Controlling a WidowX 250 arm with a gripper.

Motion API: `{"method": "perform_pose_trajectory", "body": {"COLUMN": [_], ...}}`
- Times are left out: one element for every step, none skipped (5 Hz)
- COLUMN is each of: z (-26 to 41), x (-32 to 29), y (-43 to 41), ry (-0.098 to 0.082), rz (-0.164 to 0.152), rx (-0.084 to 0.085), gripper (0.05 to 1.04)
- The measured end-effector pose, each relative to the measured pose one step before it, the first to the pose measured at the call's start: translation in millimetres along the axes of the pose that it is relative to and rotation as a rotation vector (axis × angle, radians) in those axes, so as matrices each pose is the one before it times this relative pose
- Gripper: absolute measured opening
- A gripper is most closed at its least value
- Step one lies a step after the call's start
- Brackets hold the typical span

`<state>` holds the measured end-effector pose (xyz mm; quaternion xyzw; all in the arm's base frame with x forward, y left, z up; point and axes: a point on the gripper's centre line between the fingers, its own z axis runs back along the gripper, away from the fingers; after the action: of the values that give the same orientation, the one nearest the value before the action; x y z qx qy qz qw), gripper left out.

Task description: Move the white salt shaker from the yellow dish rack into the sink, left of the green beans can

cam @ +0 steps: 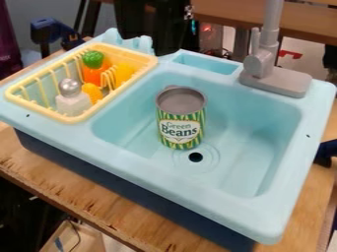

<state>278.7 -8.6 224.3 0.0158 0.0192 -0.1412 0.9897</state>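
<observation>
A green-and-yellow striped can [181, 120] with a grey top stands upright in the light blue sink [263, 211], just behind and left of the round drain hole [195, 157]. A pale yellow rack [80, 118] sits on the sink's left side. Inside it are a white shaker with a silver cap [71, 96], an orange item with a green top [94, 66], and other yellow-orange pieces [123, 74].
A grey faucet [261, 59] rises at the sink's back right corner. Blue clamps are at the upper left [52, 32] and right edge [326, 151]. The wooden table [85, 199] supports the sink unit. Dark equipment [148, 24] stands behind it.
</observation>
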Motion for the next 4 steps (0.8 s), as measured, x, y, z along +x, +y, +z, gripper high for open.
{"method": "perform_pose_trajectory", "body": {"z": [-8.87,-3.68,1.32,-11.18], "x": [0.58,-13.16,-20.70,-15.47], "y": [-0.18,17.97,23.01,20.85], "ry": [0.0328,0.0069,-0.0121,0.0375], "rz": [-0.0058,-0.0156,0.0350,0.0051], "rx": [-0.0078,-0.0027,0.0279,0.0186], "gripper": [1.001,1.001,1.001,1.001]}}
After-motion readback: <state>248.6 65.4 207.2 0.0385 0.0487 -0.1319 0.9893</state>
